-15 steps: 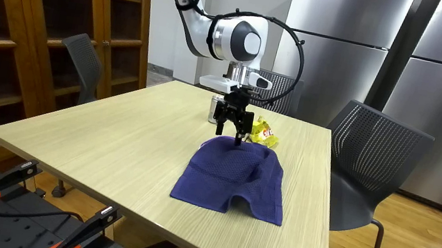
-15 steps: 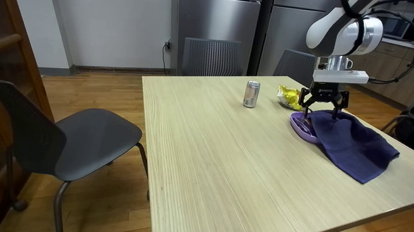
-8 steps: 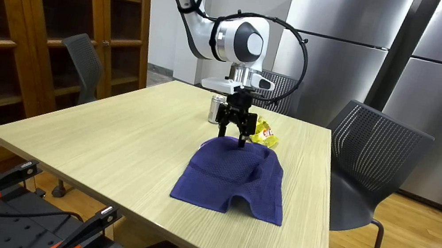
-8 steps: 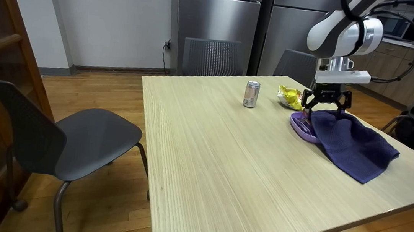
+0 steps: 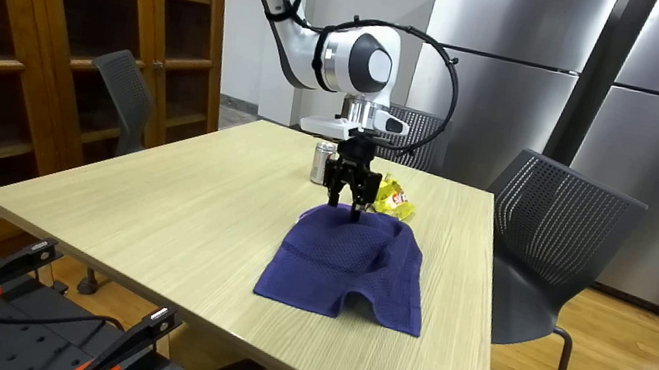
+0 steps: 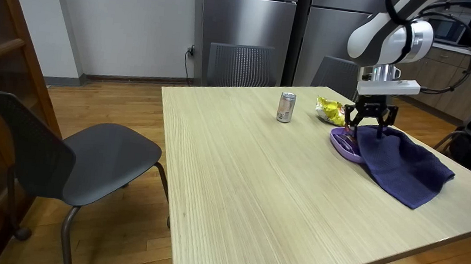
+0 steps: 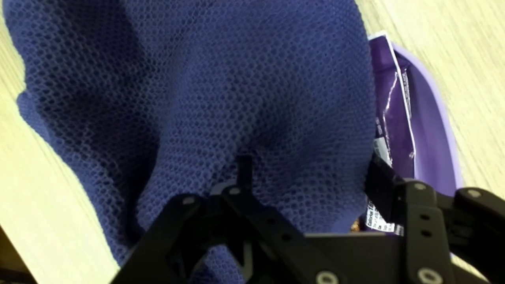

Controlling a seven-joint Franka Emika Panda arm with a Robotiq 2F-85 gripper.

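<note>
The Robotiq gripper has its fingers apart astride the edge of the dark-blue waffle-weave towel, one tip at a fold, the other just beyond over the purple dish, the towel's bulk stretching away across the table.

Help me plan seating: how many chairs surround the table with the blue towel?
3, in both exterior views: one chair by the wooden cabinet, a second chair beyond the table, a third chair right of that. Others may be off-frame.
</note>
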